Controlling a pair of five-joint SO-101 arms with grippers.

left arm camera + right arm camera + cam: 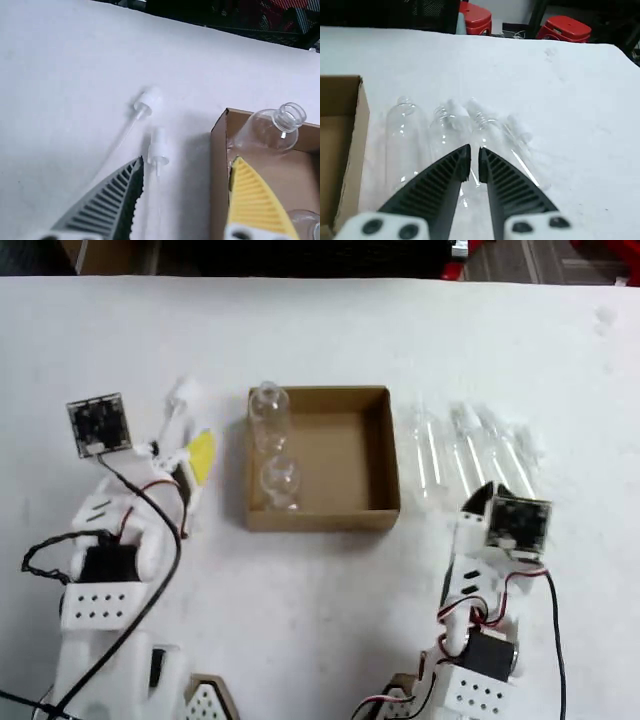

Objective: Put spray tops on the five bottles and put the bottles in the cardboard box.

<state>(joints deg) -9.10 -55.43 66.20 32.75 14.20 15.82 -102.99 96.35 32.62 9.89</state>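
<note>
Left wrist view looks down on the left tool [187, 162], which is released: its grey finger [112, 202] and yellow finger [255, 200] are spread wide above the white surface [60, 75]. In the gap, close to the grey finger, is the near spray top [159, 150]. The far spray top [147, 101] lies just past it, and its thin tube trails back toward the grey finger. The yellow finger hangs over a corner of the cardboard box [220, 131], which is open at the top. Inside the box is the first boxed bottle [270, 132], clear and uncapped, with its open neck pointing away from the arm. The second boxed bottle [305, 220] shows at the frame's edge.

In the high view both bottles sit against the box's left wall, one behind the other, and the left arm is just to the left of the box.

In the right wrist view the right tool [474, 152] is clenched on nothing, with only a thin slit between its two black fingers. Just beyond its tips, three clear bottles lie side by side on the surface to the right of the box, necks pointing away from the arm: the bottle nearest the box [402, 132], the middle bottle [442, 127] and the outer bottle [487, 127]. The neck of the one nearest the box is bare. Whitish pieces [456, 106] lie around the other two necks, too blurred to identify.
</note>
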